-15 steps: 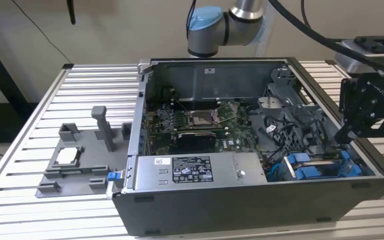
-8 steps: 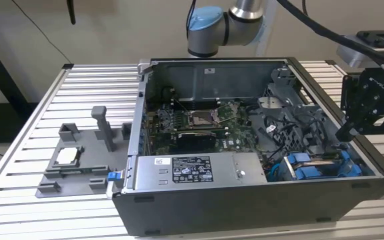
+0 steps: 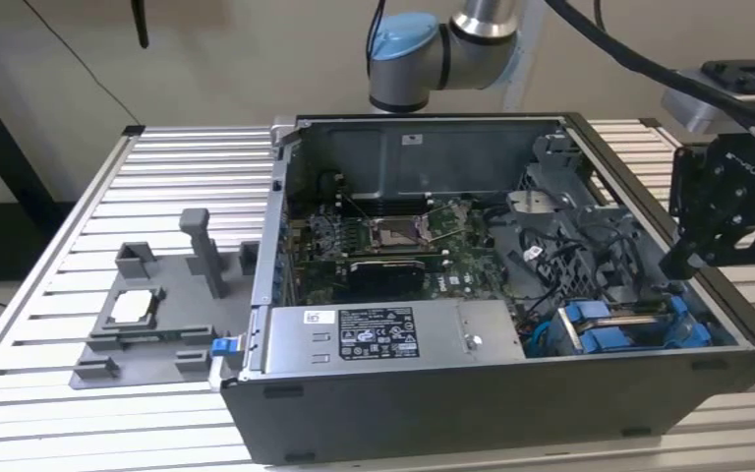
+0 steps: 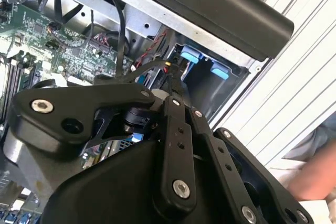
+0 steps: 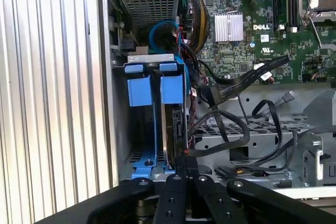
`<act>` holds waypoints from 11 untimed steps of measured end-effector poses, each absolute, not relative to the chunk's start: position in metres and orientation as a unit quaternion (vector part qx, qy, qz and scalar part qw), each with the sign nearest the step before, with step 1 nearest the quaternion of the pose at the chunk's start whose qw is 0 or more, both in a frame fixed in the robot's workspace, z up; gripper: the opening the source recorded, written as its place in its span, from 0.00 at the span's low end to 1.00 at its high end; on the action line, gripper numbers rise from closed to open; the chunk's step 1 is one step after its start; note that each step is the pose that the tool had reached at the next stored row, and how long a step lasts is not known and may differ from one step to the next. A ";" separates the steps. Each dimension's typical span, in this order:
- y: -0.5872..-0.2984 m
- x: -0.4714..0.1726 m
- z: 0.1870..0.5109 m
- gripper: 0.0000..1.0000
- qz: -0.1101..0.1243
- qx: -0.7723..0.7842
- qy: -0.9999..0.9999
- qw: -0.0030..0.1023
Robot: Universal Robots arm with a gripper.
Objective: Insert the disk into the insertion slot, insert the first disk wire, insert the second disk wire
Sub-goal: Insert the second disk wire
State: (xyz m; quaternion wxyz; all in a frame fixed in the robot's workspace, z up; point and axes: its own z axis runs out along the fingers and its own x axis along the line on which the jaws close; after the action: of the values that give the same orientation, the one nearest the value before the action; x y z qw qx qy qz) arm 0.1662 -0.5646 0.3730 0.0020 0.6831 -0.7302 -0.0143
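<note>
- First wrist view: the flat silver hard disk in its bright blue plastic frame (image 5: 172, 88) stands on edge inside the grey sheet-metal insertion slot (image 5: 119, 145). It sits just beside a second blue frame (image 5: 139, 85). From how it sits, the disk step looks done.
- The black end effector (image 5: 185, 170) hangs directly over the disk's exposed edge. Its fingers look clenched on the plug end of a thin black wire (image 5: 226, 148), which loops away over the grey cage. Holding it at the plug rather than along the slack probably keeps the connector square to the disk's socket.
- A flat black cable (image 5: 252, 74) runs from the green motherboard (image 5: 273, 40) to close beside the disk.
- Second wrist view: the end effector (image 4: 170, 90) points into the same corner of the case.
- Exterior view: the black computer case (image 3: 483, 423) lies open-side up on the slatted aluminium bench (image 3: 89, 197), so the slot can be reached from above. The end effector (image 3: 682, 264) is over the case's corner at the exterior view's right, above the disk (image 3: 620, 329). A grey plastic fixture tray (image 3: 154, 334) sits at the exterior view's left.
</note>
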 end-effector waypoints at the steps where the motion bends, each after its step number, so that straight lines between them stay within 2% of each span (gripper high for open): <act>1: -0.564 0.165 0.374 0.18 -0.014 0.683 -0.730 0.002; 2: -0.564 0.164 0.375 0.18 -0.014 0.683 -0.730 0.001; 3: -0.564 0.162 0.376 0.25 -0.013 0.683 -0.730 0.001; 11: -0.554 0.145 0.382 0.25 -0.010 0.683 -0.730 -0.003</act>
State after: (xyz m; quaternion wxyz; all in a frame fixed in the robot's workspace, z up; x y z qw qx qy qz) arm 0.1452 -0.5541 0.3820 -0.0032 0.6830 -0.7304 -0.0096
